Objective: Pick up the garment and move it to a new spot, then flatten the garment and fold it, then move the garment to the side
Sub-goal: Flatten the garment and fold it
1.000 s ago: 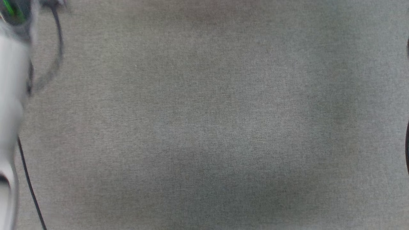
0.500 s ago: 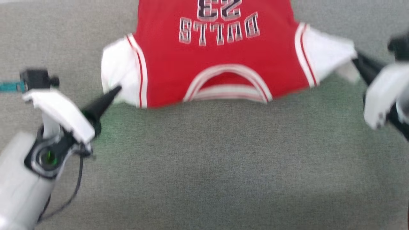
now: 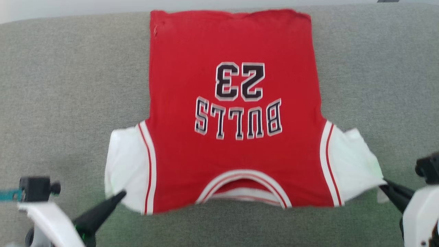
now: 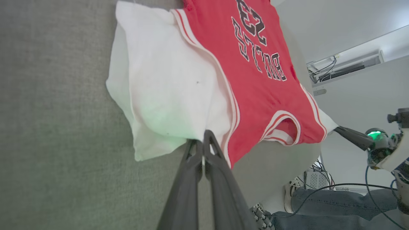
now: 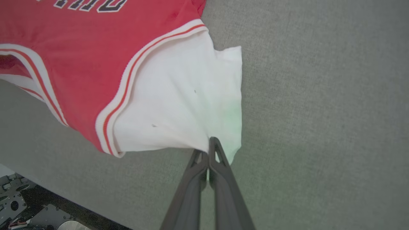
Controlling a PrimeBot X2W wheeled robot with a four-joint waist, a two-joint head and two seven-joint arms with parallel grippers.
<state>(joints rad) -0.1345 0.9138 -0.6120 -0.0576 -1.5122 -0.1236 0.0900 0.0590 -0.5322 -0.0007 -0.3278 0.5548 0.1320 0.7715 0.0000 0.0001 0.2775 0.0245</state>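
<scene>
The shirt (image 3: 233, 161) lies spread out on the grey table (image 3: 51, 85), front side up. It is red, with a black "23" and "BULLS" that read upside down in the head view. Its neck hole (image 3: 245, 190) points to the robot. Its bottom hem (image 3: 229, 13) is at the far edge of the table. The red part lies flat. The white sleeves stick out to each side at the near end.

The left claw (image 3: 120, 196) is at the near corner of the left sleeve (image 3: 125, 164). Its two fingers are pressed together with almost no gap. The tips pinch the edge of the white cloth. The right claw (image 3: 384, 182) is at the outer corner of the right sleeve (image 3: 353, 161). Its fingers are pressed together too, and the tips pinch that sleeve's edge. The right sleeve is a bit crumpled near the tips. A green glow falls on both sleeves close to the claws.

In the left wrist view, past the near side of the table and low down, there is a person's leg in jeans (image 4: 335, 198) and a shoe (image 4: 292, 191). A black cable (image 4: 332, 185) runs over the leg.
</scene>
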